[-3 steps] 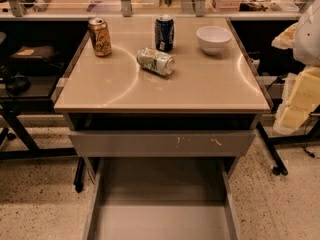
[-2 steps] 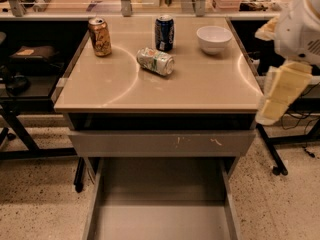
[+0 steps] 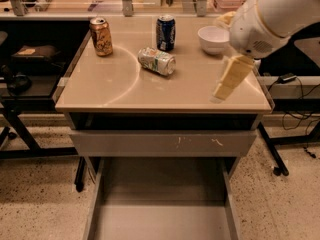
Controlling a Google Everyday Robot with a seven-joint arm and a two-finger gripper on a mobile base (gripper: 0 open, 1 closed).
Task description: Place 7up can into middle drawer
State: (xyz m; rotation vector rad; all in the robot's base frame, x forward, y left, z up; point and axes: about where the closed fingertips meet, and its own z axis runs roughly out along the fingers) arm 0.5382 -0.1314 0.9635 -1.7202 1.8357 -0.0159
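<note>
Your gripper (image 3: 231, 79), fully open, now stands over the right edge of the tabletop (image 3: 100, 89), come in from outside it; 7up can (image 3: 157, 60) lies untouched mid-top, drawer (image 3: 160, 219) open: reach begun.

One high view, taken from in front of the cabinet (image 3: 162, 143).
The beige top (image 3: 150, 86) is looked down upon at close range, the open middle drawer (image 3: 160, 219) being cut off by the lower edge; the gripper (image 3: 227, 81) is seen at upper right, over the top's right side.
</note>
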